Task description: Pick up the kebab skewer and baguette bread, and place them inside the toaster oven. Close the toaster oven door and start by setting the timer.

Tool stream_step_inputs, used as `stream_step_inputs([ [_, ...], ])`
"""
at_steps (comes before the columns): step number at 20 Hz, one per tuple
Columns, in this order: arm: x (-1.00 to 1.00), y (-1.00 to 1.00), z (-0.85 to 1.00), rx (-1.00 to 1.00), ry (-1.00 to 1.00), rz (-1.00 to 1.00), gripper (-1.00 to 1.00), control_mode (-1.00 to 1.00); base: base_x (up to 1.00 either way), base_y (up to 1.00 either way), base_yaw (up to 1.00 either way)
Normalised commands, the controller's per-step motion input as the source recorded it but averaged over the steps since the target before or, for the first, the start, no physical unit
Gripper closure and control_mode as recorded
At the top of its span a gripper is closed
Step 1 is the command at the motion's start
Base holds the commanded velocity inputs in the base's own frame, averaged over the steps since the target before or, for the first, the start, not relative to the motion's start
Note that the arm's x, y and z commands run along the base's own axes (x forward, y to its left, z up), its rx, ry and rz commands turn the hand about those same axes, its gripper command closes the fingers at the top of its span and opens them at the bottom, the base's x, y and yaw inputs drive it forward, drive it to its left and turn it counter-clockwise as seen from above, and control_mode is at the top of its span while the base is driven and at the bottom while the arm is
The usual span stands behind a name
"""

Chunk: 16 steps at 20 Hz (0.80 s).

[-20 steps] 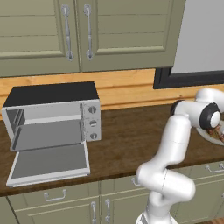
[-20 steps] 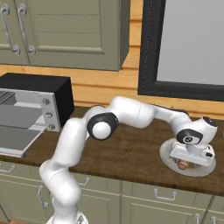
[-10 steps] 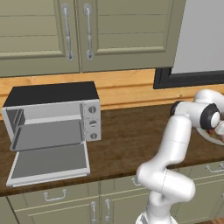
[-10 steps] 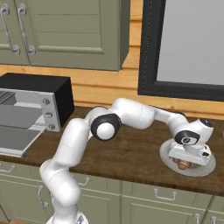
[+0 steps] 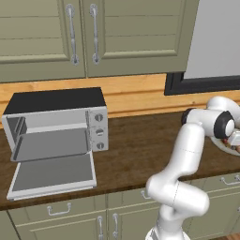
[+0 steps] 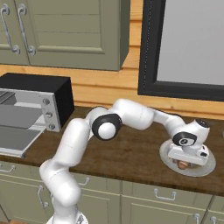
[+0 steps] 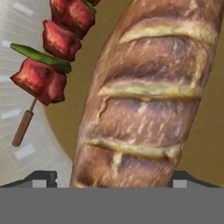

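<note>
Nothing is loaded yet: the tan scored baguette bread [image 7: 140,100] fills mid-frame between the wide-spread gripper [image 7: 113,178] tips, ungrasped; red-chunked kebab skewer [image 7: 52,57] upper left; toaster oven [image 5: 56,124] open.

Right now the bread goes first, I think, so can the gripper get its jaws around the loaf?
Probably yes: the gripper hangs low over the plate, jaws apart either side of the loaf, and the skewer lies clear beside it.

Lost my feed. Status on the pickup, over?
Gripper open, fingers straddling the baguette bread on the plate. Kebab skewer beside it. Toaster oven door down.
</note>
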Motion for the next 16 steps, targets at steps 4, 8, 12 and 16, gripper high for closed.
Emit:
stream_step_inputs([
  [4,-0.02,-0.02,0.00,-0.10,0.00,-0.03,-1.00,-1.00,0.00,0.00,0.00],
  [8,-0.04,0.00,-0.04,-0.12,0.03,-0.09,-1.00,-1.00,0.00,0.00,0.00],
  [12,0.00,0.00,-0.10,-0.08,0.03,-0.11,-1.00,-1.00,0.00,0.00,0.00],
  [16,0.00,0.03,-0.20,-0.01,0.01,-0.10,-1.00,-1.00,0.00,0.00,0.00],
])
